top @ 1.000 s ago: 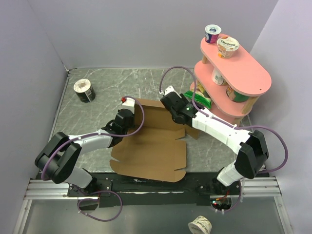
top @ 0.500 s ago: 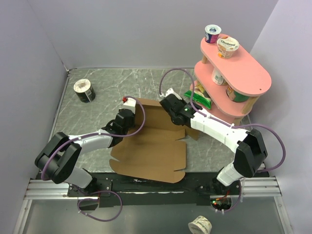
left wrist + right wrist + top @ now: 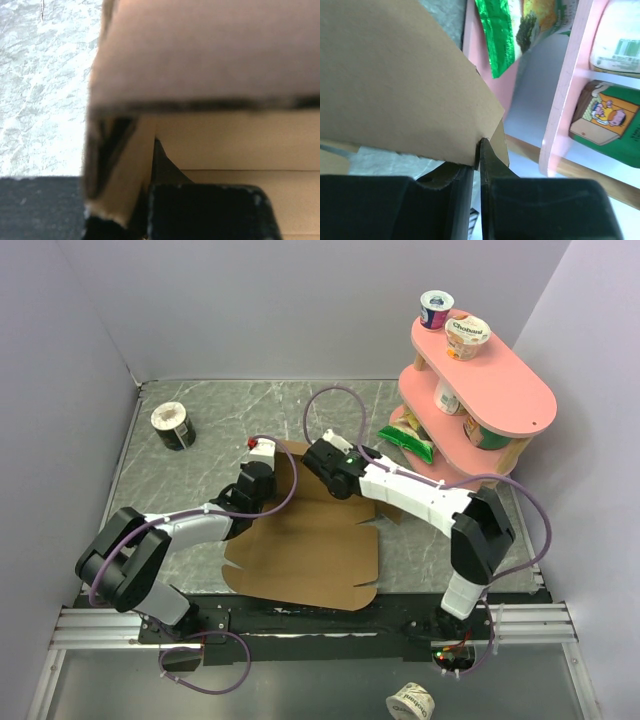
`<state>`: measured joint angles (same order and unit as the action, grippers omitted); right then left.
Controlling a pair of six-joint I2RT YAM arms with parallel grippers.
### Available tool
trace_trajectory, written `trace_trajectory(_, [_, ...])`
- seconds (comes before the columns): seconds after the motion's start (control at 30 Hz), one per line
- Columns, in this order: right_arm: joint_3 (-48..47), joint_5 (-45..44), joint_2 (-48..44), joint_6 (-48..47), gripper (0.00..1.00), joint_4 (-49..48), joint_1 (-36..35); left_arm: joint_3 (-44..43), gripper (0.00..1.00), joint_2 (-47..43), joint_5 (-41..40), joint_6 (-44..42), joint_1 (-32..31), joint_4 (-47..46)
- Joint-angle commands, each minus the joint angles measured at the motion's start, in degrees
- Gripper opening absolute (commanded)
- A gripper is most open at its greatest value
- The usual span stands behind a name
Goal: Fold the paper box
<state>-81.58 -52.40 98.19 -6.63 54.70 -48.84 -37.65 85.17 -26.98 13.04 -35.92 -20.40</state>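
The paper box (image 3: 305, 545) is a partly folded brown cardboard sheet with flaps, lying mid-table in the top view. My left gripper (image 3: 262, 476) is at the sheet's back left corner, shut on a raised side flap. In the left wrist view that flap (image 3: 122, 175) runs down between the dark fingers (image 3: 210, 210), and cardboard fills most of the frame. My right gripper (image 3: 328, 466) is at the back edge, shut on the rear flap. In the right wrist view the flap's edge (image 3: 410, 85) is pinched between the two black fingers (image 3: 545, 210), the gripper (image 3: 479, 162) closed on its lower corner.
A pink three-tier shelf (image 3: 520, 390) stands at the back right with yogurt cups (image 3: 466, 336), cans and a green snack bag (image 3: 405, 443). A dark cup (image 3: 172, 425) sits back left. Another cup (image 3: 412, 702) lies below the table's front rail.
My right gripper has moved left along the box's back edge and closed on the rear flap. The sheet has shifted slightly left. The left gripper has kept its grip.
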Motion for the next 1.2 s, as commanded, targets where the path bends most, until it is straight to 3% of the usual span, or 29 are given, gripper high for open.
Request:
trace_trajectory(0.0, [-4.0, 3.5, 2.4, 5.9, 0.08, -2.8, -2.0, -2.1, 0.01, -0.2, 1.3, 1.4, -1.2, -2.9])
trace_trajectory(0.4, [-4.8, 15.2, -2.5, 9.8, 0.09, -7.9, -1.5, -1.3, 0.01, -0.3, 2.7, 3.7, -1.2, -2.5])
trace_trajectory(0.83, [-4.8, 22.1, -2.0, 13.1, 0.10, -7.8, -0.5, -1.5, 0.01, -0.5, 3.6, 4.1, -1.1, -2.6])
trace_trajectory(1.03, [-4.6, 22.0, -4.2, 13.3, 0.29, -7.7, 0.8, -0.6, 0.01, -0.4, 3.0, 3.4, 0.3, -2.9])
trace_trajectory(1.17, [-1.1, 25.1, -7.3, 13.1, 0.64, -9.6, 2.3, -0.1, 0.01, -1.0, 4.7, 3.3, 1.1, -3.2])
